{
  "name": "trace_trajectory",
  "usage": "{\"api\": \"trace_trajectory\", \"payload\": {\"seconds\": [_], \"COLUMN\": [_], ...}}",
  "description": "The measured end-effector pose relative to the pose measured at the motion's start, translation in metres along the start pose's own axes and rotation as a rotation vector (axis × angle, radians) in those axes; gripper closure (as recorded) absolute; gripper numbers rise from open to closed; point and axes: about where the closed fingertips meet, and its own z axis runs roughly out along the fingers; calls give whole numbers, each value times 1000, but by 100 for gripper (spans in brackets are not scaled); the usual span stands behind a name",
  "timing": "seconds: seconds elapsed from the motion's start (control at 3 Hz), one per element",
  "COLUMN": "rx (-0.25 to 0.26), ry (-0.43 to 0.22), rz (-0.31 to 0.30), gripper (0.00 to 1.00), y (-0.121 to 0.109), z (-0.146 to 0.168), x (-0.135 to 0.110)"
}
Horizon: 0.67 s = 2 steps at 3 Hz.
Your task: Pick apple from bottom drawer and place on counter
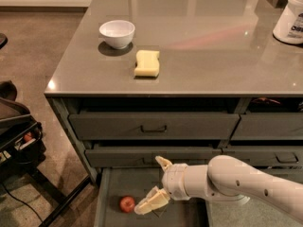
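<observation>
The small red apple (126, 204) lies on the floor of the open bottom drawer (113, 189), near its left side. My gripper (151, 183) reaches in from the right, over the drawer, with its two pale fingers spread apart; the lower finger (150, 203) lies just right of the apple, and I cannot tell whether it touches it. The gripper is open and holds nothing. The glossy grey-brown counter (203, 41) spreads above the drawers.
A white bowl (117, 33) and a pale yellow sponge (147, 63) sit on the counter's left part. A white tub (290, 18) stands at the far right. Two shut drawer fronts (154, 125) lie above the open drawer. A dark cart (16, 126) stands left.
</observation>
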Motion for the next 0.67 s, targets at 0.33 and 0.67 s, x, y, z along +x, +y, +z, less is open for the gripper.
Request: {"api": "trace_trajectory", "payload": {"seconds": [0.33, 0.67], "rx": [21, 27], "ry": [-1, 8], "rz": [-8, -67], "gripper": [0, 0], "y": [4, 5], "z": [-1, 22], "x": [-1, 17]}}
